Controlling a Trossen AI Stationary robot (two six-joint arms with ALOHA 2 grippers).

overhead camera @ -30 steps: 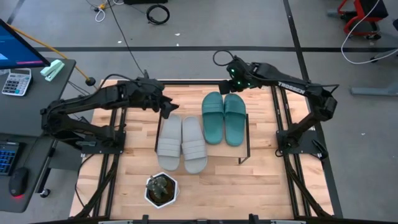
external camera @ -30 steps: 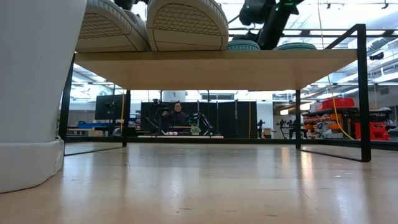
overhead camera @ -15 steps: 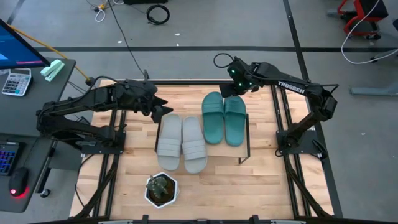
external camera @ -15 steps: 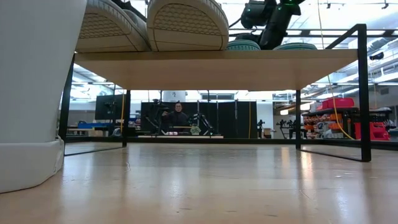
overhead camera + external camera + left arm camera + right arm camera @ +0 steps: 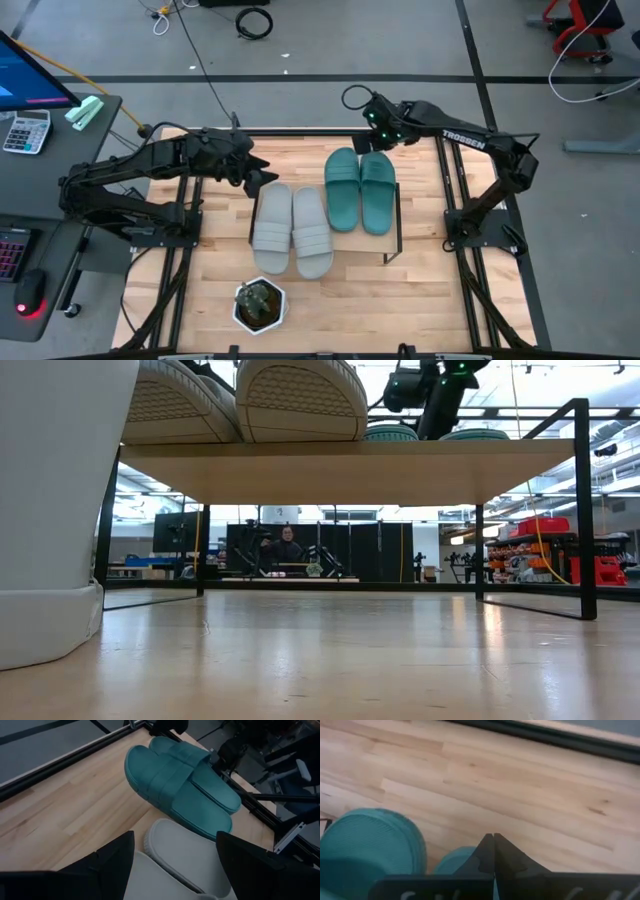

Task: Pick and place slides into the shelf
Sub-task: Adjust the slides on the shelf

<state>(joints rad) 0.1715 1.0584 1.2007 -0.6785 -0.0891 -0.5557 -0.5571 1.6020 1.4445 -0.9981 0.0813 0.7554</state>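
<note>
All the slides lie on the shelf, soles down on its board. The light grey pair is on the left part, and its near ends jut past the board's near edge. The teal pair lies on the right part. My left gripper hovers open just beyond the grey pair's far ends, touching nothing. My right gripper is shut and hangs over the far ends of the teal slides, apart from them.
A white pot with a small plant stands near the table's near edge, left of centre, and it fills the left of the low view. The shelf's black wire legs stand on the wooden tabletop. A person shows in the room far behind.
My left gripper has drawn back from the grey slides' far ends toward the table's left, then stayed there. The slides have not moved.
</note>
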